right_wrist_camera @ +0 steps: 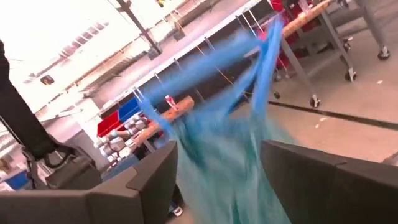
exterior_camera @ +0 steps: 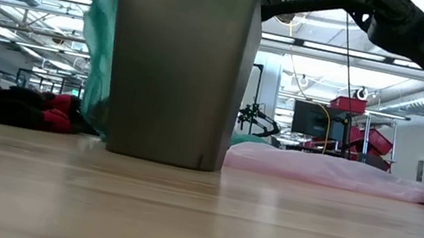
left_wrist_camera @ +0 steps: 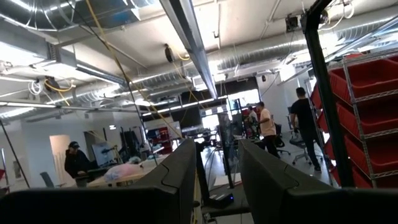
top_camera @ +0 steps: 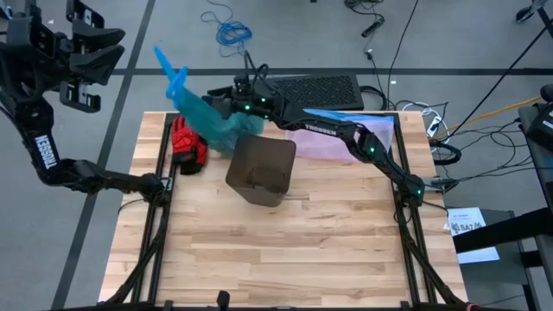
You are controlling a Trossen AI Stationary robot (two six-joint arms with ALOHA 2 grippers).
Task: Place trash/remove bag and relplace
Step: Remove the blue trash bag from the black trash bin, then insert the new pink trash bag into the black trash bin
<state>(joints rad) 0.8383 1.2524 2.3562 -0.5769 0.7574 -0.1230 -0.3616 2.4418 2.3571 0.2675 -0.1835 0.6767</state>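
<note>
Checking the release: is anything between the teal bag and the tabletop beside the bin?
Partly. The bag hangs just off the right gripper, whose fingers stand open, behind the bin. A red-and-black item lies on the table right beside it.

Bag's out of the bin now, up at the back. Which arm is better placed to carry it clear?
Probably the right. Its end effector is open around the teal bag, beside the bin. The left end effector is raised off the table's far left corner, pointing into the room.
</note>
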